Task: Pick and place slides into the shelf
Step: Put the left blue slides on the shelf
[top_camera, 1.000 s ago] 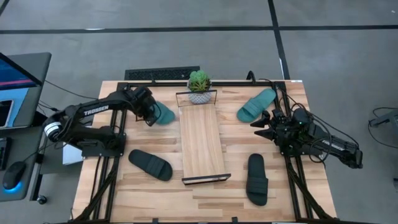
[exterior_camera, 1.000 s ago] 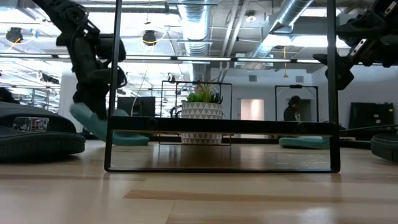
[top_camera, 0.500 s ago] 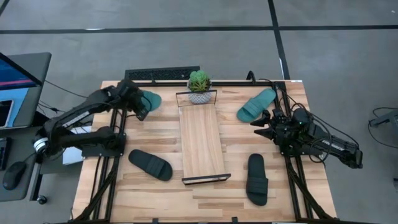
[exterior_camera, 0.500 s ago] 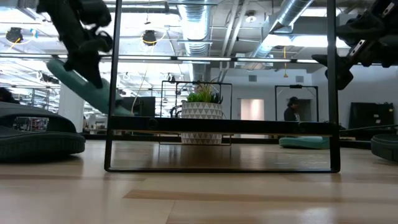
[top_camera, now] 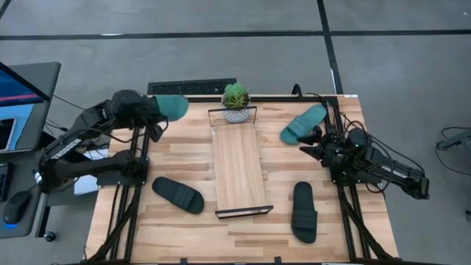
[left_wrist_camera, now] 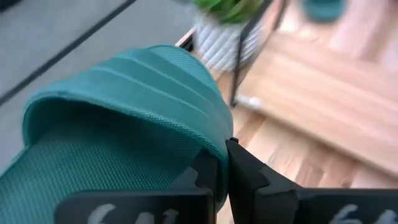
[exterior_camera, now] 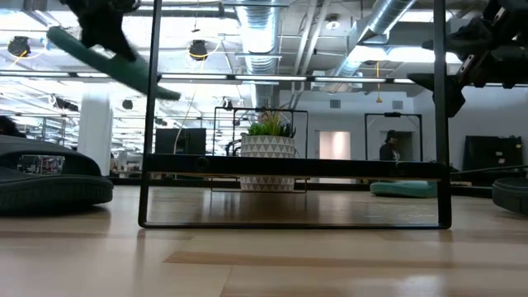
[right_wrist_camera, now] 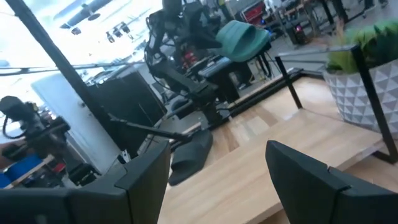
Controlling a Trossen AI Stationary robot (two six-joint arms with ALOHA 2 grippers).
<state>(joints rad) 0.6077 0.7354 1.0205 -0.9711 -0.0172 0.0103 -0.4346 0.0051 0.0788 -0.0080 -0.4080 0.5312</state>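
Upper left of the high view: left gripper [top_camera: 153,118] clamped tight on a teal slide [top_camera: 169,105], held well above the tabletop [top_camera: 184,158] near its back left corner. In the left wrist view, fingers [left_wrist_camera: 208,171] pinched almost together on the edge of the wide strap, sole hanging free. In the low view, same slide [exterior_camera: 99,56] high in the upper left, tilted, toe end lower.

Centre of the high view: shelf [top_camera: 237,165], bare, with a potted plant [top_camera: 235,98] at its upper end. Second teal slide [top_camera: 302,124] lying upper right of the shelf. One black slide [top_camera: 177,194] lower left, the other black slide [top_camera: 304,211] lower right, both flat on the wood.

Right of centre: right gripper [top_camera: 313,145] part open, holding nothing, hovering just below the second teal slide.

Handling, as a judgement: light, rubbery, bendy; likely to sag and swing from a strap-edge pinch, yet grippy enough not to slip. Best hold probably across the strap's arch, where there is a gap beneath for one finger. Little risk of damage if dropped; more risk of landing crooked on the narrow plank.
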